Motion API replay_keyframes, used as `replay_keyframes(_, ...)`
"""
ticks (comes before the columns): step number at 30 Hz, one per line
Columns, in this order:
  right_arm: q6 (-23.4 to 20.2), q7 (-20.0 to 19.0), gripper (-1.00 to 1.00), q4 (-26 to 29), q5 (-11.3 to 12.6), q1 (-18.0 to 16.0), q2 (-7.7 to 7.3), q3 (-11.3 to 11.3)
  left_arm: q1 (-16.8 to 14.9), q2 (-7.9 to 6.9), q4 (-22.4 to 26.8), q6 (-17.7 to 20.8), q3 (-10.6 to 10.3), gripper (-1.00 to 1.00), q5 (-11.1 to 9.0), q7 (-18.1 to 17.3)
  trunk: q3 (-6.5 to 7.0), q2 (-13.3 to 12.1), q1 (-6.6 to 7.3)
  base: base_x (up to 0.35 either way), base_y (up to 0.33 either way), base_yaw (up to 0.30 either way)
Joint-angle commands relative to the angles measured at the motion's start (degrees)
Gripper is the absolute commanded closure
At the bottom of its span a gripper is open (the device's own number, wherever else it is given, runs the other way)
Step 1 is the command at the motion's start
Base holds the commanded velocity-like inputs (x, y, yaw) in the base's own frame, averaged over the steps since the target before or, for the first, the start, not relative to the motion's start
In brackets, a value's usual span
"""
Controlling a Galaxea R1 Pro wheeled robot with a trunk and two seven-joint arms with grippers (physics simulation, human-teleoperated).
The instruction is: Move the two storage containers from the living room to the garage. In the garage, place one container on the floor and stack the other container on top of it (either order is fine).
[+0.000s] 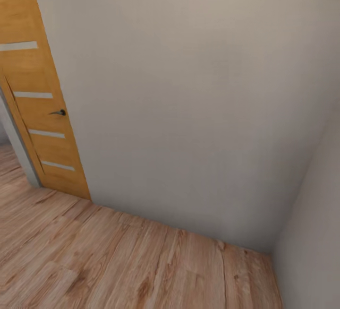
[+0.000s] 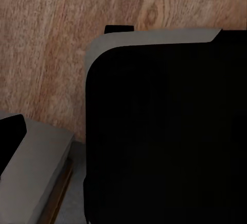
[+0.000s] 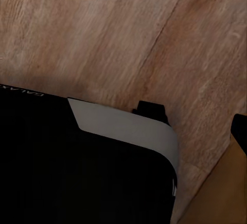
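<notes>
The two storage containers and the garage are out of view. The head view faces a room corner where a pale wall (image 1: 189, 91) meets light wood planks (image 1: 94, 261). The left wrist view looks down on a black, grey-edged part of my own body (image 2: 164, 131) with wood planks (image 2: 51, 44) behind it. The right wrist view shows a similar black, grey-edged part (image 3: 77, 167) over the planks (image 3: 128, 29). A black finger can be made out at the edge of either wrist view.
A wooden door (image 1: 38, 110) with pale stripes and a dark handle (image 1: 59, 112) stands at the left, beside a grey frame (image 1: 21, 153). A second pale wall (image 1: 311, 233) closes the right side. A tan-brown edge (image 3: 226, 193) shows in the right wrist view.
</notes>
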State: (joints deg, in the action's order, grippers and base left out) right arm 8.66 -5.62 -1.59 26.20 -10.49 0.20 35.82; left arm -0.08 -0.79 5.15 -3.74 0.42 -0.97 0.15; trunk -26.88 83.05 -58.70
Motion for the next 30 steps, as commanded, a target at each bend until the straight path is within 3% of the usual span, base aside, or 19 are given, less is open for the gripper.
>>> replay_keyframes(1, 0.3, -0.3, -1.00, -0.2, 0.6, -0.1, 0.04, 0.4, 0.0, 0.00, 0.0, -0.1, 0.0, -1.00, -0.1, 0.0, -0.05, 0.0, -0.03, 0.293, 0.000, 0.269)
replay_keyframes(25, 0.3, -0.3, -1.00, -0.2, 0.5, -0.1, 0.06, 0.4, 0.0, -0.09, 0.0, -0.2, 0.0, -1.00, -0.2, 0.0, -0.05, 0.0, -0.03, 0.274, 0.000, 0.269)
replay_keyframes(30, 0.2, -0.3, -1.00, -0.2, 0.8, -0.1, -0.03, 0.4, 0.0, -0.09, -0.1, -0.2, 0.0, -1.00, -0.2, 0.0, -0.05, 0.0, -0.03, 0.248, 0.000, 0.087)
